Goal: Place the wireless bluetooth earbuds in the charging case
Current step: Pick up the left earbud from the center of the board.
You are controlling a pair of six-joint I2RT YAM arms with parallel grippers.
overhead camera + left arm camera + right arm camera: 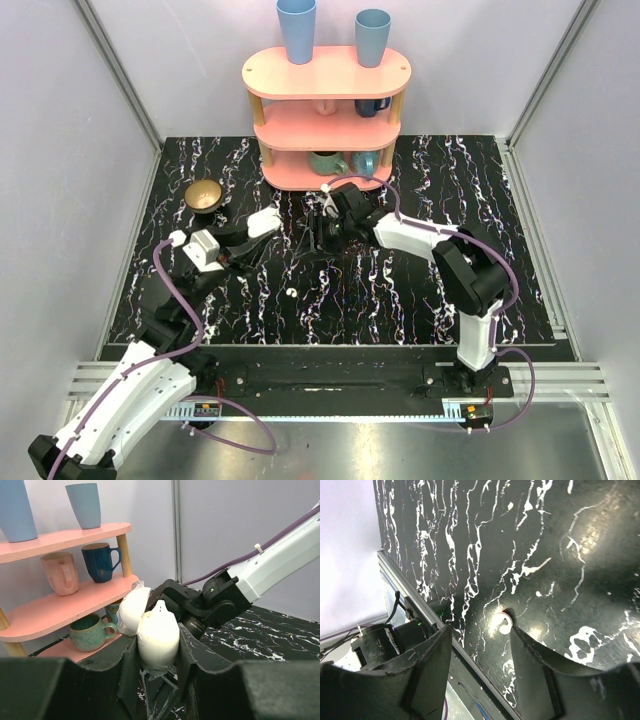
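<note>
1. Got the left tool (pixel 158 652) clenched on the charging case (pixel 158 635) with its lid flipped open, held up in front of the pink shelf (pixel 65 610).
2. Got the right tool (pixel 480 630) parted, gripping nothing, hovering just right of the case.
3. Spotted one earbud (pixel 505 622) loose on the table (pixel 560 540), closer to the near edge, in view between the right tool's fingers.
4. Probably best to come down straight over it, pinch gently by the sides, and avoid flicking it off the edge.
5. Can't tell if the little white nub (pixel 160 606) atop the case is the other bud.
</note>
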